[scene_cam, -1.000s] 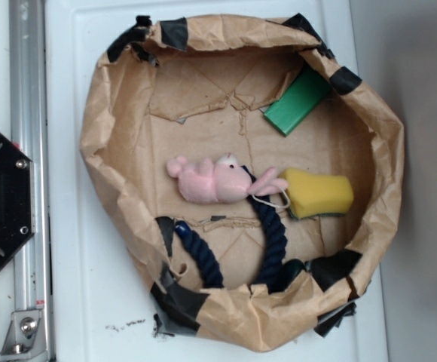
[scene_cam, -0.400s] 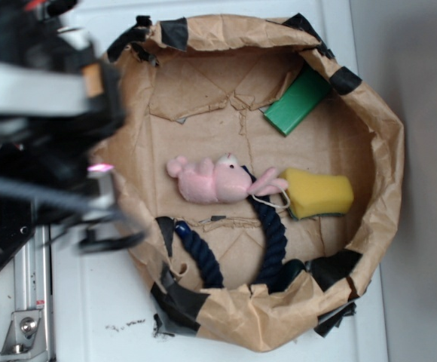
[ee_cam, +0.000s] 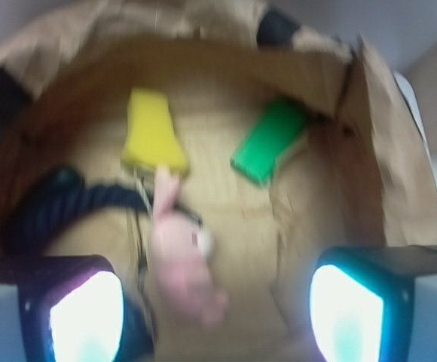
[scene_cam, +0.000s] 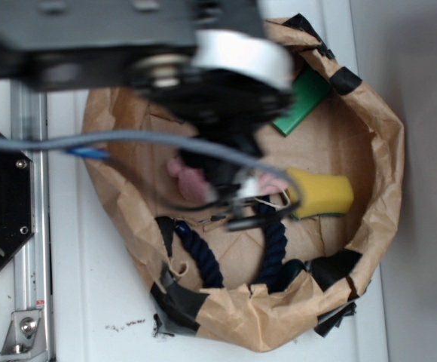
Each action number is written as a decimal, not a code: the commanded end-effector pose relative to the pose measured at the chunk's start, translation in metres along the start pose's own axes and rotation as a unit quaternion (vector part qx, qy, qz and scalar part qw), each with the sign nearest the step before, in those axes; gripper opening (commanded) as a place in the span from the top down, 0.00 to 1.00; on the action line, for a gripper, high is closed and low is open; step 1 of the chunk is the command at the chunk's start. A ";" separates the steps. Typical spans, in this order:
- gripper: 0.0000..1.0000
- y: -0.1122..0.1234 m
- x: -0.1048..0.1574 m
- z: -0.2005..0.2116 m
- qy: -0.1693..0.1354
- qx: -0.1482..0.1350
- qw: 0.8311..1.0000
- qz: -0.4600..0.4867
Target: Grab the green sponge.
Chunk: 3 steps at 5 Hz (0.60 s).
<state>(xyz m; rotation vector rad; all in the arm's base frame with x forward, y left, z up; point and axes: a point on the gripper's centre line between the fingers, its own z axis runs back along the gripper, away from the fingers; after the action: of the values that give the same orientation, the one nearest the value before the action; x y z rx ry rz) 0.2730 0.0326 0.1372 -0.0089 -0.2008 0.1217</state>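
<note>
Green sponge (scene_cam: 320,193): a soft yellow block is seen lying on the floor of the paper bowl, on the right side in the exterior view. A thin dark layer is seen under its lower edge. In the wrist view the green sponge (ee_cam: 152,132) is seen up and to the left, past the pink toy.

Gripper (ee_cam: 215,309): two fingers are seen at the bottom corners of the wrist view, set wide apart, with nothing held between them. It is hung above the pink toy, and the sponge is not touched. In the exterior view the gripper (scene_cam: 233,200) is blurred.

Robot arm (scene_cam: 135,45): the top and middle of the exterior view are covered by it. It is blurred.

Paper bowl (scene_cam: 388,162): it is made of brown crumpled paper, with black tape stuck along the rim. All the things are held inside it.

Pink toy (scene_cam: 188,181): it is partly hidden by the arm. One end is seen just beside the sponge.

Blue rope (scene_cam: 275,241): it is bent in a loop in the lower part of the bowl.

Green block (scene_cam: 301,102): it is flat and bright green, and it is leaned near the top right wall, well apart from the sponge.
</note>
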 end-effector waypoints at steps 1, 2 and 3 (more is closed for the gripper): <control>0.00 -0.042 0.039 -0.049 0.008 -0.049 0.998 -0.041; 0.00 -0.044 0.044 -0.073 0.020 -0.098 0.994 -0.050; 0.00 -0.050 0.042 -0.092 0.035 -0.072 0.995 -0.060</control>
<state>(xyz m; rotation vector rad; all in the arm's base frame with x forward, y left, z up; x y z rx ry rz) 0.3262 -0.0010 0.0361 -0.1389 -0.0713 0.0155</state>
